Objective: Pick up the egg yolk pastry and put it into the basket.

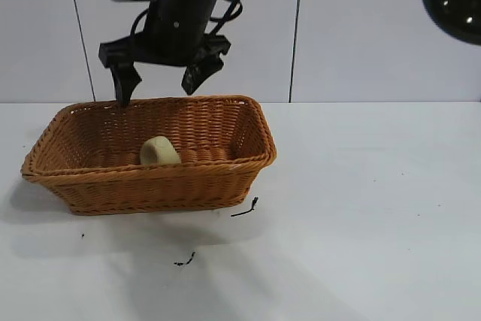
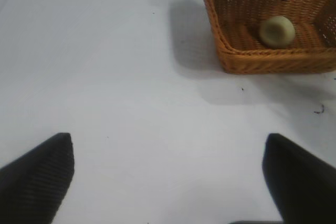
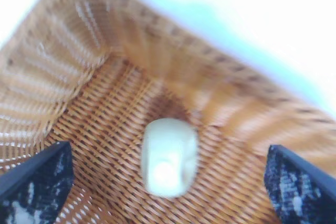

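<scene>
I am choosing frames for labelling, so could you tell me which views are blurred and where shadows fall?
Right wrist view: motion-blurred, the basket weave smeared, the egg yolk pastry soft-edged under the open right gripper. Exterior view: crisp, soft shadows on the table in front of the basket. Left wrist view: clear; basket shadow beside it, open left gripper over the table.

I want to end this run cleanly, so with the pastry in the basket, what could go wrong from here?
1. The open right gripper hangs just above the basket, one finger close to the far rim. A sideways retreat might snag the rim and drag the basket.
2. The egg yolk pastry seems to sit tilted against the near wall, so a jolt might roll it.
</scene>
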`<action>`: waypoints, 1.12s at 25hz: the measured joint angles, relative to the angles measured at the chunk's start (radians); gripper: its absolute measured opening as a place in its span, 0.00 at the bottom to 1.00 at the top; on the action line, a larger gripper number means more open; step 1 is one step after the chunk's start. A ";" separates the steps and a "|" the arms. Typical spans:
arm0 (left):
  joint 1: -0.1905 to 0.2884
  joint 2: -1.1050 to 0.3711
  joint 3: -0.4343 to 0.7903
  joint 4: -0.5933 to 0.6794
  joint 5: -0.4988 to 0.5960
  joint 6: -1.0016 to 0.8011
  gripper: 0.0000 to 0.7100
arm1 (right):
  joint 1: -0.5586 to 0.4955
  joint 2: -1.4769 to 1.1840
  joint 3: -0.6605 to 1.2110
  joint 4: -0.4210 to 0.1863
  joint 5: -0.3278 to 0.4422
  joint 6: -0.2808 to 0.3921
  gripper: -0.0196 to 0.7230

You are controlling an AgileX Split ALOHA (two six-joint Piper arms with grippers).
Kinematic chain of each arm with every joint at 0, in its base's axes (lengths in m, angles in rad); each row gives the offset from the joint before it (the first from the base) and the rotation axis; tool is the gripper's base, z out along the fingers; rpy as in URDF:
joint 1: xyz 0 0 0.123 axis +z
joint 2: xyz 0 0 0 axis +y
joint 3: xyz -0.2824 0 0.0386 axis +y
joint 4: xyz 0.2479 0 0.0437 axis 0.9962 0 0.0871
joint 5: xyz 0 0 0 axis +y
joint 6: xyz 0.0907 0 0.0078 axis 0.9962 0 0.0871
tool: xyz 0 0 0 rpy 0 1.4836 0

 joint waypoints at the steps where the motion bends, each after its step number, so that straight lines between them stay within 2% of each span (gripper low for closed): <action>1: 0.000 0.000 0.000 0.000 0.000 0.000 0.98 | -0.032 0.000 0.000 -0.003 0.003 -0.003 0.96; 7: 0.000 0.000 0.000 0.000 0.000 0.000 0.98 | -0.261 0.002 0.000 -0.008 0.051 -0.008 0.96; 14: 0.000 0.000 0.000 0.000 0.000 0.000 0.98 | -0.438 0.001 0.000 -0.007 0.152 -0.011 0.96; 23: 0.000 0.000 0.000 0.000 0.000 0.000 0.98 | -0.471 -0.128 0.063 -0.012 0.167 -0.018 0.96; 28: 0.000 0.000 0.000 0.000 0.000 0.000 0.98 | -0.471 -0.357 0.292 -0.020 0.165 -0.026 0.96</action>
